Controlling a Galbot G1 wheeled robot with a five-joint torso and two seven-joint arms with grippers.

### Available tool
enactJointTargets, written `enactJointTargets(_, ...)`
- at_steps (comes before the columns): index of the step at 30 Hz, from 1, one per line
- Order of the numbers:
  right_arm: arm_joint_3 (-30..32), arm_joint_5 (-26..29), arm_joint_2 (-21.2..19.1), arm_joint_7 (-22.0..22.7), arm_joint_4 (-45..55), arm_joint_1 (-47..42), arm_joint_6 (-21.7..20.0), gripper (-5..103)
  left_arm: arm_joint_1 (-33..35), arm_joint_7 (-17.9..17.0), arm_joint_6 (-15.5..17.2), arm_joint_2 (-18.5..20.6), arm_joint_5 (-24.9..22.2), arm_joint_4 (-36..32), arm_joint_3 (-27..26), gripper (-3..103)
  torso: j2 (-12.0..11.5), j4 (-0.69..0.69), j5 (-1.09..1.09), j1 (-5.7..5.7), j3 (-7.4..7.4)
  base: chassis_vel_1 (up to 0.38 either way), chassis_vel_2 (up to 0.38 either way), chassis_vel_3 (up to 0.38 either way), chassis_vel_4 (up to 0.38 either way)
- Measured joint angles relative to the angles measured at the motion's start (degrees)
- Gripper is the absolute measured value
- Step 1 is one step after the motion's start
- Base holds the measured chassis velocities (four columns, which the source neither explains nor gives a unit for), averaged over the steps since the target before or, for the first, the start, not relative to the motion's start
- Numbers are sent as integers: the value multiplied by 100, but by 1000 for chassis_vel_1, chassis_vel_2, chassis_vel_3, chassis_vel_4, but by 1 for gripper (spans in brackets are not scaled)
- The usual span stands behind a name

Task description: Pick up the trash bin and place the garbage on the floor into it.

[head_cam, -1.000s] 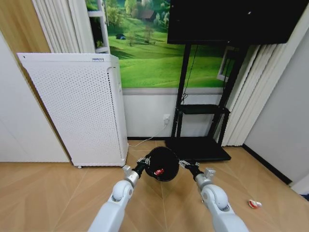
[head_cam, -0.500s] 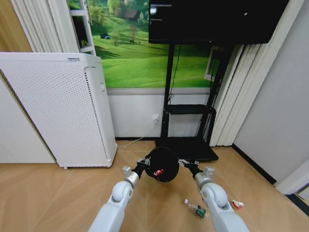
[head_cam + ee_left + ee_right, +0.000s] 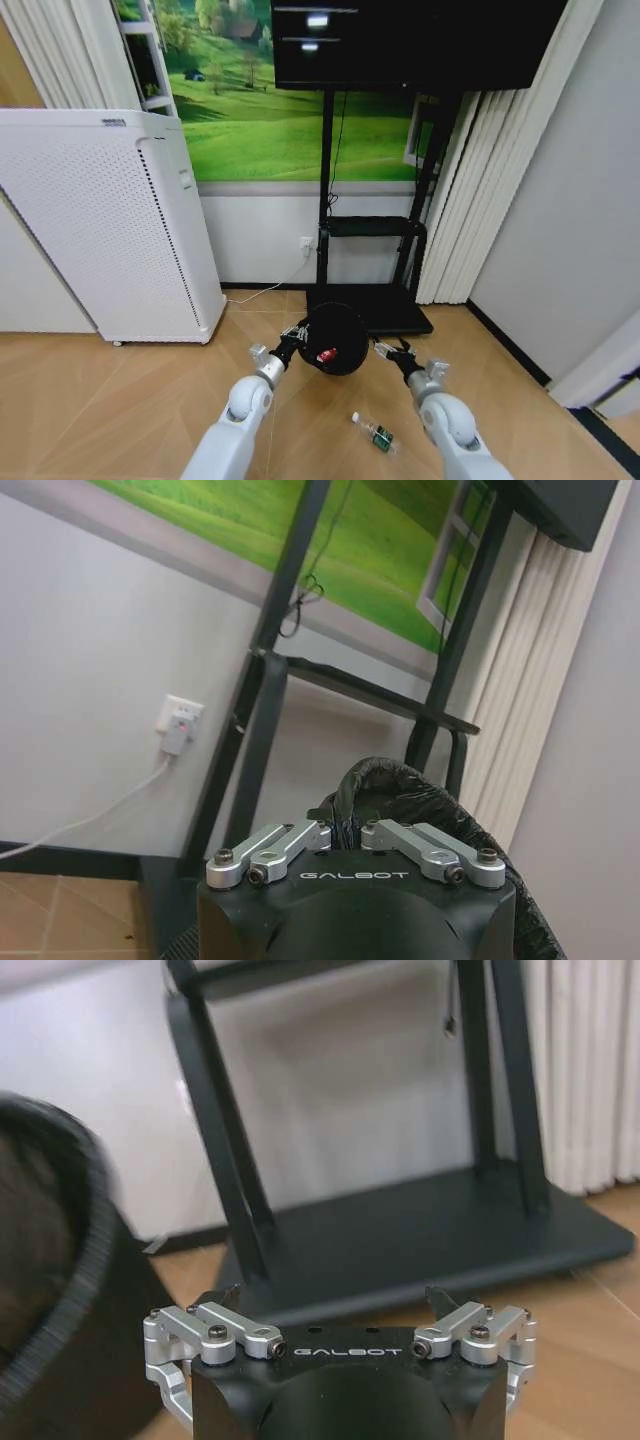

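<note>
In the head view the black mesh trash bin (image 3: 335,338) hangs tipped above the parquet floor (image 3: 120,400), its mouth facing me. A red piece of garbage (image 3: 327,355) lies inside it. My left gripper (image 3: 297,335) is shut on the bin's rim; the left wrist view shows that rim (image 3: 400,780) pinched between the fingers of my left gripper (image 3: 345,815). My right gripper (image 3: 386,350) stands open just beside the bin's other side. In the right wrist view nothing lies between the spread fingers of my right gripper (image 3: 335,1295), and the bin (image 3: 60,1290) is off to one side. A clear bottle with a green label (image 3: 375,433) lies on the floor between my forearms.
A tall white perforated appliance (image 3: 110,220) stands at the left wall. The black TV-stand base (image 3: 375,308) and its posts sit right behind the bin, under a dark screen (image 3: 400,40). White curtains (image 3: 470,200) and a grey wall close the right side.
The camera has swung right, so the room slid left. The bottle has come into view; the red-white scrap has left it. The left arm nearly keeps its pose at the bin, but the right gripper has moved lower.
</note>
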Motion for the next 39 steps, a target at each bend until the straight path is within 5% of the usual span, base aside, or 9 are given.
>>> enactJointTargets(6, 458, 381, -379, -529, 137, -408, -494, 100, 70, 54, 1, 17, 13, -94, -188, 8, 0, -3, 1, 0, 0, 0, 0, 0, 0)
enactJointTargets(8, 650, 180, -707, -1503, 174, -599, -989, 100, 77, 103, 1, 69, -8, -153, -254, 8, 0, -5, 0, 0, 0, 0, 0, 0, 0)
enactJointTargets(9, 650, 180, -707, -1503, 174, -599, -989, 100, 77, 103, 1, 69, -8, -153, -254, 8, 0, -5, 0, 0, 0, 0, 0, 0, 0)
enactJointTargets(11, 719, -320, -899, -2424, 67, -653, -1089, 100, 81, 160, 2, 104, -21, -173, -308, 8, 0, -5, 1, 0, 0, 0, 0, 0, 0)
enactJointTargets(12, 711, -929, -1022, -3159, -92, -642, -972, 100, 82, 204, 4, 122, -34, -180, -350, 8, 0, -3, 1, 0, 0, 0, 0, 0, 0)
enactJointTargets(13, 711, -929, -1022, -3159, -92, -642, -972, 100, 82, 204, 4, 122, -34, -180, -350, 8, 0, -3, 1, 0, 0, 0, 0, 0, 0)
enactJointTargets(16, 312, -2012, -1270, -4204, -672, -464, -40, 100, 93, 300, 4, 125, -56, -193, -456, 8, 0, -2, 2, 0, 0, 0, 0, 0, 0)
enactJointTargets(24, -713, -2844, -1041, -4079, -2178, 285, 519, 100, 304, 403, -1, 47, -37, -344, -655, 8, 0, -2, 1, 0, 0, 0, 0, 0, 0)
enactJointTargets(39, -714, -3202, -506, -3543, -2962, 389, 659, 100, 549, 465, -3, 10, 64, -589, -699, 8, 0, -3, 0, 0, 0, 0, 0, 0, 0)
